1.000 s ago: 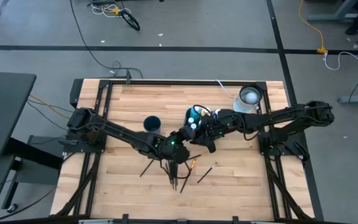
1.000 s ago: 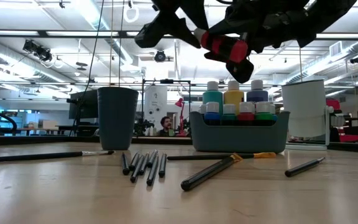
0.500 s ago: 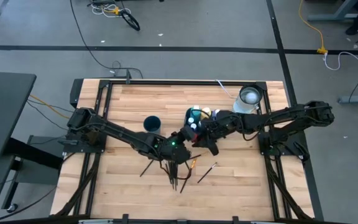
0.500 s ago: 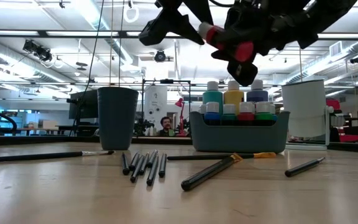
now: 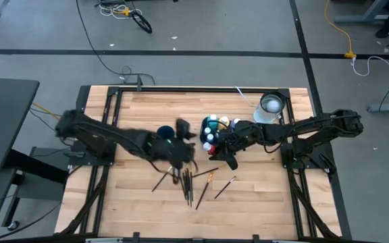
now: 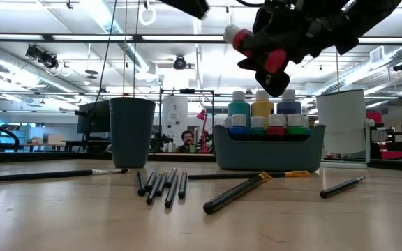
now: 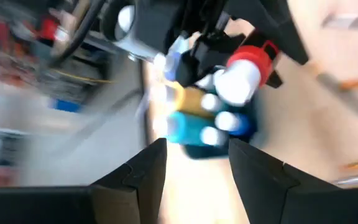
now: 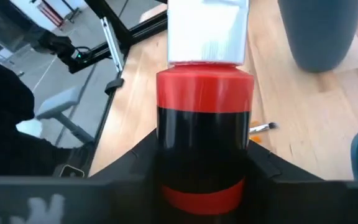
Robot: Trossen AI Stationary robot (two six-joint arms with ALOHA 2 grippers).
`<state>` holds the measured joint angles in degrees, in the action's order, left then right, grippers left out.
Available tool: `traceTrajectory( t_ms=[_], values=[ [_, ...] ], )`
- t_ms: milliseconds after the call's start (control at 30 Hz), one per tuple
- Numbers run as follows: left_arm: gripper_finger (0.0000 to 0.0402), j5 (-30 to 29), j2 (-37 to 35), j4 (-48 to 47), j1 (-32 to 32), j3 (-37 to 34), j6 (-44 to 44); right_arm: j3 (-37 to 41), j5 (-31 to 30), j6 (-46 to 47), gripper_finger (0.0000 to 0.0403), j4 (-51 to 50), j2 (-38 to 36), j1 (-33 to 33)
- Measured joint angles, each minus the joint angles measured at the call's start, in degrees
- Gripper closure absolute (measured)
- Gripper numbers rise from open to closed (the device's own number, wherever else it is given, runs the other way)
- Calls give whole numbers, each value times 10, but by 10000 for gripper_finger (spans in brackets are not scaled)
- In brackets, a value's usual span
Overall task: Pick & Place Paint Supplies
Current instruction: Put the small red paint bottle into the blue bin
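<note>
Presently: right gripper point(image 6: 274, 59), clamped on a red bottle point(image 8: 204, 134), white cap outward, held tilted in the air above the caddy's point(image 6: 269, 155) near edge. Left gripper point(image 7: 194, 165), fingers apart, nothing between them, just left of the caddy. Caddy: already holds a batch of capped bottles point(image 6: 262, 104) standing upright. Brushes point(image 6: 160, 187): several lie loose on the table in front of the caddy, none yet in the dark cup point(image 6: 132, 131) to its left. Judged roughly halfway; bottles nearly done, brushes outstanding.
</note>
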<state>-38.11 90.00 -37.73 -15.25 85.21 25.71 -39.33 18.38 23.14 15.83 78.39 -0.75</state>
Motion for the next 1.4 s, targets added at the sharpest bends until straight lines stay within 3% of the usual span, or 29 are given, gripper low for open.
traceTrajectory(
  t_ms=[100,200,333,467,600,800,1100,1400],
  values=[
    [217,54,-58,-19,14,0,-93,0,-26,-4,282,1,0,1],
    [217,47,-100,32,15,-28,-128,0,-78,-33,280,5,0,1],
    [219,58,-146,218,19,-130,-115,0,-123,-70,267,34,0,-1],
    [219,164,-171,392,44,-257,-147,0,-115,-83,263,81,0,-6],
    [219,252,-153,626,68,-373,-233,-1,-116,-141,266,88,0,-4],
    [219,275,-83,867,79,-459,-328,-1,-116,-222,266,87,0,8],
    [219,273,-10,896,77,-422,-313,-1,-114,-259,266,72,0,26],
    [219,328,-13,788,80,-371,-327,-1,-114,-256,266,39,0,27]
  ],
)
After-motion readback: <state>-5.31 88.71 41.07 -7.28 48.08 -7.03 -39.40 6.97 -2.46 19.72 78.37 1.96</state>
